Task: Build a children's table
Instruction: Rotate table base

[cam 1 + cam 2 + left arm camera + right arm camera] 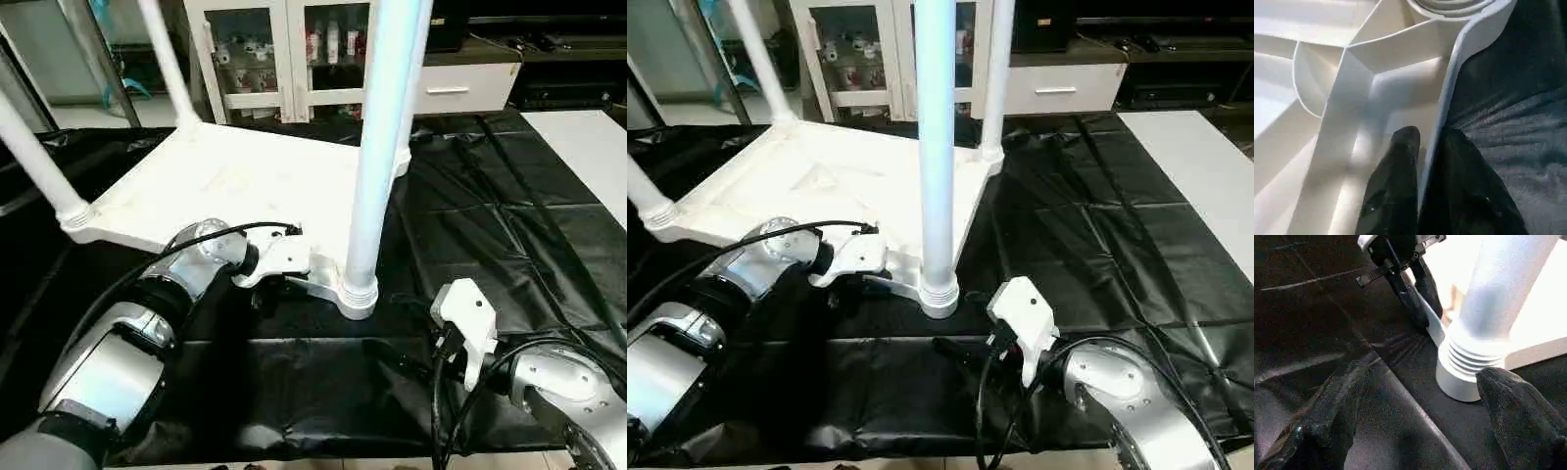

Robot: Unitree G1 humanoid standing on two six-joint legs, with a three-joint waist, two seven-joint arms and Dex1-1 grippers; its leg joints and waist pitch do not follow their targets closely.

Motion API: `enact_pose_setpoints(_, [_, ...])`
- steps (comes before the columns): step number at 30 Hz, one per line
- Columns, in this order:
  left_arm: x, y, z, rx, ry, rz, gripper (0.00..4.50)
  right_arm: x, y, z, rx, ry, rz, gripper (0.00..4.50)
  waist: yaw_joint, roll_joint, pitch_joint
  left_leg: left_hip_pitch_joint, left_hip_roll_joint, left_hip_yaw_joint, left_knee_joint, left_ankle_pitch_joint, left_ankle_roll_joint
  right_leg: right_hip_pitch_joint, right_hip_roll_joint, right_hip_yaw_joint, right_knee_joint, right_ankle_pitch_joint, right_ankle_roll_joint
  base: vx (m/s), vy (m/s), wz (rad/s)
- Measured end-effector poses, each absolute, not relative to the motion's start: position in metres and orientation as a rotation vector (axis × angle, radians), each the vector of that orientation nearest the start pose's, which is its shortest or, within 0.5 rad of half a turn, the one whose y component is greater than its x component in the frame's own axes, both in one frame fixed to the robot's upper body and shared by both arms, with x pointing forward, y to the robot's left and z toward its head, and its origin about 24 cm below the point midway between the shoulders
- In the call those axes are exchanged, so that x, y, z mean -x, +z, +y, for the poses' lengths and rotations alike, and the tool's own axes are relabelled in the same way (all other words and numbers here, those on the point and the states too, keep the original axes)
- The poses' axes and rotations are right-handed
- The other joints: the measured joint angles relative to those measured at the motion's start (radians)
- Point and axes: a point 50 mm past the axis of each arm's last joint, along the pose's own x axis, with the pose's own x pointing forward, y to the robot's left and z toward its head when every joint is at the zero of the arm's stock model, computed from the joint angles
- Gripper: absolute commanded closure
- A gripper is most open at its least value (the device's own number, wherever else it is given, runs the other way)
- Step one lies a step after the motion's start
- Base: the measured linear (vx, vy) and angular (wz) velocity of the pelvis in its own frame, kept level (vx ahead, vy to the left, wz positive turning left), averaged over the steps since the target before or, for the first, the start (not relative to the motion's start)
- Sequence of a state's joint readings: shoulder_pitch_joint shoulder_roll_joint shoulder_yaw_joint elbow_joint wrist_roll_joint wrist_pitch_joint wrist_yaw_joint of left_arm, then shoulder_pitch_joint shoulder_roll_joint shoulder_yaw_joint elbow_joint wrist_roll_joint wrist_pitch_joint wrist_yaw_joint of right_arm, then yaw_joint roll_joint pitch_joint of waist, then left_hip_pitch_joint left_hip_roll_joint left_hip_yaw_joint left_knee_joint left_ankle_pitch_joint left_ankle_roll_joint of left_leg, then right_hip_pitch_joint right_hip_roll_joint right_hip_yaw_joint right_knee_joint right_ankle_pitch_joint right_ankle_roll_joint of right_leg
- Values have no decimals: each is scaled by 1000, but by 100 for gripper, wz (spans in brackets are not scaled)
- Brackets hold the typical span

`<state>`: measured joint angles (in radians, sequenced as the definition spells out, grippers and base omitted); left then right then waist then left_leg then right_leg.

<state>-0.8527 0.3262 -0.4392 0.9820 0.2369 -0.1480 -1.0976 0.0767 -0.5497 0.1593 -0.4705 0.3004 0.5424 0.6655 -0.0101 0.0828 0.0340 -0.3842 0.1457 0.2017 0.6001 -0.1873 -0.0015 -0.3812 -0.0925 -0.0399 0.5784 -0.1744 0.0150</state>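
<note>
The children's table lies upside down on the black cover, its white ribbed tabletop (220, 181) facing up. Legs stand in the corner sockets: the near leg (377, 147), a left leg (34, 157) and two far legs (167, 59). My left gripper (1427, 147) is shut on the tabletop's near rim (1454, 73), one finger inside and one outside, just beside the near leg's socket (358, 294). My right gripper (1422, 377) is open and low over the cover, facing the threaded base of the near leg (1469, 367) without touching it.
A white glass-door cabinet (265, 49) and a white drawer unit (460, 88) stand behind the work surface. The black cover (490, 225) spreads to the right, up to a white panel (588, 147). Cables run along both forearms.
</note>
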Motion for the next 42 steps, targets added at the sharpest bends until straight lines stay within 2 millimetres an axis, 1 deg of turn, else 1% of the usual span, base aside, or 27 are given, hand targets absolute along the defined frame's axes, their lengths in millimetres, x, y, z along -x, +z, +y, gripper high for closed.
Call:
enact_pose_setpoints(2, [-346,52,123,-734,-1296,519,396,-207,75,-152,202,897,335,63,-8,2,-2,1,0,0,0,0,0,1,0,0,0,0,0,0,0,0])
enact_pose_setpoints(6, [-343,45,122,-632,-1208,545,403,-210,74,-154,223,850,329,63,-16,5,-5,4,0,0,0,0,0,1,-1,0,0,-2,3,0,0,0])
enact_pose_setpoints(7, [-341,42,122,-607,-1172,553,405,-211,74,-154,222,845,327,63,-22,8,-7,6,0,0,0,0,0,0,-1,0,0,-2,4,0,0,0])
enact_pose_setpoints(9, [-338,40,125,-583,-1126,562,406,-212,74,-155,223,836,326,63,-33,8,-7,10,-1,-3,0,0,-1,1,-1,-2,0,-3,5,0,0,0])
enact_pose_setpoints(10, [-334,40,128,-566,-1091,573,406,-214,76,-155,225,833,319,63,-44,6,-6,11,-1,-6,0,-1,-2,0,-1,-3,-1,-4,7,0,0,0])
enact_pose_setpoints(12, [-329,40,131,-540,-1054,585,413,-216,77,-157,230,820,315,63,-59,4,-5,11,-2,-14,1,-3,-4,0,-1,-7,-2,-7,10,-15,0,-9])
enact_pose_setpoints(13, [-326,41,131,-528,-1031,588,416,-218,78,-158,231,808,314,63,-69,2,-4,12,-6,-24,1,-3,-6,0,-1,-9,-3,-9,12,0,0,0])
enact_pose_setpoints(14, [-324,42,131,-519,-1020,588,416,-219,77,-159,231,798,317,63,-74,-1,-2,12,-8,-29,1,-4,-7,-1,-1,-11,-3,-9,12,0,0,0])
enact_pose_setpoints(16, [-318,43,131,-507,-1001,576,429,-221,75,-161,231,774,326,63,-86,-4,1,11,-9,-37,2,-5,-9,-2,-2,-17,-6,-10,13,0,0,0])
enact_pose_setpoints(17, [-314,43,129,-504,-999,567,433,-222,73,-162,233,763,332,63,-93,-4,1,9,-9,-42,2,-5,-9,-1,-3,-23,-11,-10,13,0,0,0])
enact_pose_setpoints(19, [-310,44,126,-496,-1018,546,441,-225,74,-162,235,758,331,63,-100,-3,2,3,-9,-47,2,-5,-9,-1,-2,-28,-18,-10,12,0,0,0])
enact_pose_setpoints(21, [-305,44,121,-472,-1055,513,441,-228,76,-162,240,755,323,63,-104,-3,2,0,-10,-49,2,-5,-9,-2,-2,-28,-20,-10,12,0,0,0])
enact_pose_setpoints(22, [-303,44,118,-468,-1069,497,441,-228,76,-162,241,756,321,63,-103,-6,4,0,-10,-49,2,-5,-9,-2,-2,-28,-20,-10,12,0,0,0])
enact_pose_setpoints(23, [-302,44,114,-463,-1086,478,417,-228,77,-162,242,756,319,63,-99,-10,6,-2,-10,-49,2,-5,-9,-2,-2,-27,-20,-10,12,0,0,0])
enact_pose_setpoints(24, [-302,44,112,-458,-1091,471,417,-229,77,-162,243,757,316,63,-95,-11,7,-3,-10,-49,2,-5,-9,-2,-2,-27,-20,-10,12,0,0,0])
enact_pose_setpoints(26, [-302,44,110,-456,-1099,472,391,-229,78,-162,244,758,314,63,-90,-11,7,-4,-10,-47,2,-5,-9,-2,-2,-25,-20,-8,9,0,0,0])
enact_pose_setpoints(27, [-301,43,110,-457,-1101,479,388,-229,78,-162,244,758,314,63,-88,-11,7,-4,-10,-46,2,-5,-9,-2,-2,-24,-19,-6,6,0,0,0])
enact_pose_setpoints(28, [-301,44,110,-461,-1106,478,370,-229,78,-162,244,758,315,63,-85,-11,7,-4,-10,-46,2,-5,-9,-2,-2,-24,-19,-4,3,0,0,0])
enact_pose_setpoints(31, [-300,45,108,-484,-1116,467,370,-229,78,-162,244,759,315,63,-69,-11,7,-4,-10,-45,1,-5,-9,-2,-2,-24,-18,7,-10,0,0,0])
enact_pose_setpoints(32, [-300,46,107,-488,-1123,462,370,-229,78,-162,245,759,315,63,-62,-11,7,-4,-10,-45,0,-5,-9,-2,-2,-24,-18,11,-11,0,0,0])
enact_pose_setpoints(36, [-301,46,104,-507,-1142,450,370,-229,78,-163,248,759,317,63,-46,-11,6,-3,-6,-43,-3,-5,-9,-2,-1,-26,-17,12,-11,0,0,0])
enact_pose_setpoints(39, [-303,46,104,-513,-1147,449,370,-229,78,-163,249,760,318,63,-42,-11,6,-3,-6,-43,-3,-5,-9,-2,0,-26,-16,11,-11,0,0,0])
enact_pose_setpoints(42, [-303,45,106,-516,-1152,459,403,-229,78,-164,252,758,319,63,-44,-10,6,-2,-6,-42,-3,-5,-9,-2,0,-25,-16,9,-7,0,0,0])
